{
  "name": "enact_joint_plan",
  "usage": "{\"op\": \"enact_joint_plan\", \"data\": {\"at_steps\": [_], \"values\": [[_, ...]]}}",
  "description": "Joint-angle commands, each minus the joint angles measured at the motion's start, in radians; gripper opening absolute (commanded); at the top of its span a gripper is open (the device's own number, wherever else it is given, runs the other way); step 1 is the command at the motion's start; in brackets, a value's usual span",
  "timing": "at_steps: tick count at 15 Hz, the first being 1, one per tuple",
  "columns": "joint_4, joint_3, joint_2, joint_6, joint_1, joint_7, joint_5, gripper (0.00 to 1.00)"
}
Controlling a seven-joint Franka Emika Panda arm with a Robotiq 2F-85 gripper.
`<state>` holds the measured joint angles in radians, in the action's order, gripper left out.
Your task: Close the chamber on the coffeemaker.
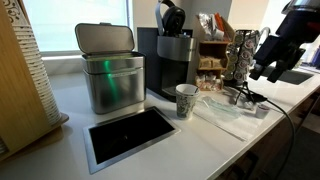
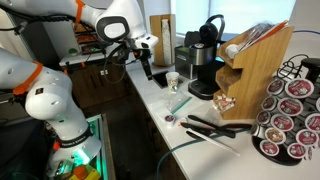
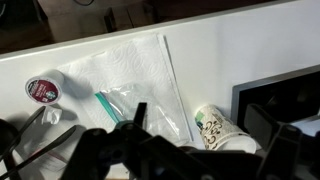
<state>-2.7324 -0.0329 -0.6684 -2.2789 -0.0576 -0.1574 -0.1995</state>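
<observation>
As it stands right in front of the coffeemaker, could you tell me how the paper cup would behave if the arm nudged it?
The paper cup looks thin-walled, so it is probably light and easily crushed. Standing upright and taller than wide, it would likely tip rather than slide. Its contents are not visible.

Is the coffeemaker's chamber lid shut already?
No: in an exterior view the lid stands tilted up above the coffeemaker, with the gripper off to its side, apart from it.

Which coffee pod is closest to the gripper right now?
The loose pod with the dark red lid, alone on the counter beside the white napkin; the other pods sit in the rack.
</observation>
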Motion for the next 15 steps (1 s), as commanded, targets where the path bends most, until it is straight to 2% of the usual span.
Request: {"op": "enact_joint_plan", "data": {"at_steps": [1,14,15], "values": [[0.002,-0.004,0.0,0.004,0.005,0.003,-0.003,1.0],[0.005,-0.003,0.001,0.005,0.003,0.002,-0.007,1.0],[0.006,-0.011,0.006,-0.017,0.014,-0.026,-0.008,1.0]]}}
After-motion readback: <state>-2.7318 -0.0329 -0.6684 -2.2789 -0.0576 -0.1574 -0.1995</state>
